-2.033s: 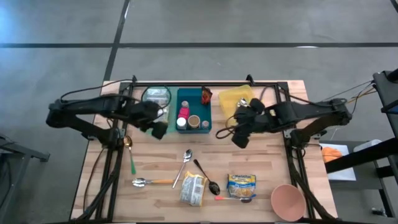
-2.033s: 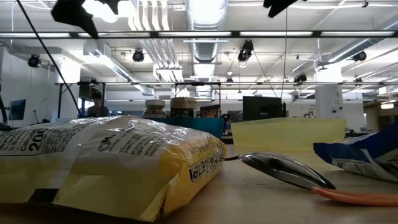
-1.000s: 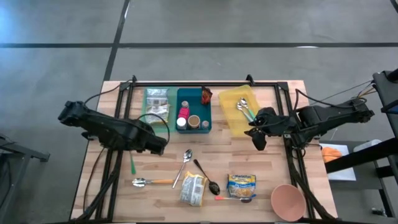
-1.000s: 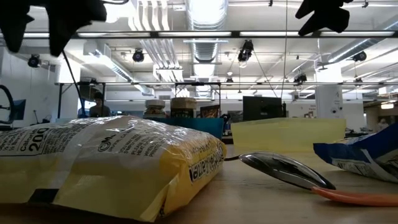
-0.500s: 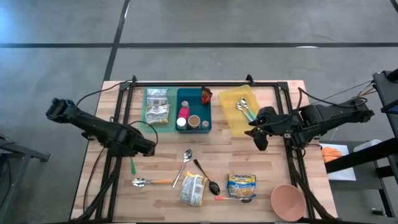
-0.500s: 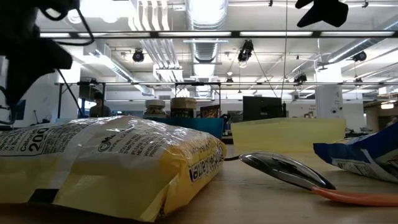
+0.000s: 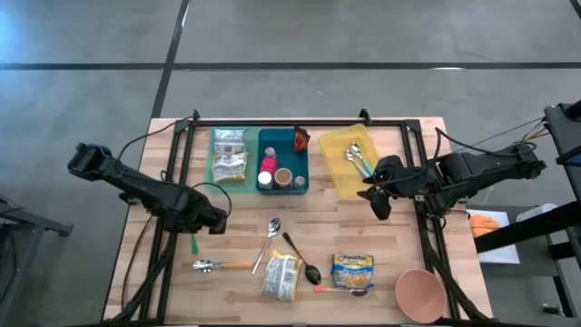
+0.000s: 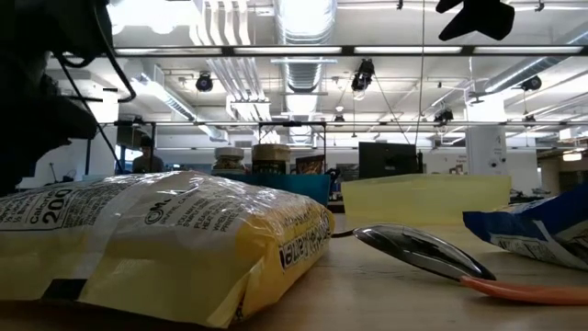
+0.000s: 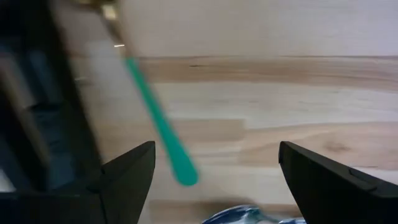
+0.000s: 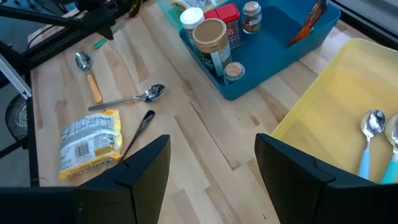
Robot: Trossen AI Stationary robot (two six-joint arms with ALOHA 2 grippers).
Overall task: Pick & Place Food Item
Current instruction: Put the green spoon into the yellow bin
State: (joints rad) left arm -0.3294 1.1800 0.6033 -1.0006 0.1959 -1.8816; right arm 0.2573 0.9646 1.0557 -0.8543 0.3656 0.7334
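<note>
Jaws on both arms stand open and empty: in the high view the left gripper has swung down from the green tray to hover by the green-handled utensil, while the right gripper has drawn back to beside the yellow tray. Left wrist view shows that utensil between the fingers, so cutlery looks next. The yellow food packet lies untouched at the front edge, filling the low view.

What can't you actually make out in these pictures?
- Jar labels in the blue bin: too small in the high view.
- Green-handled utensil: head blurred, cut off by the left wrist view's edge.
- Yellow food bag: fills the low view, hiding the table behind it.
</note>
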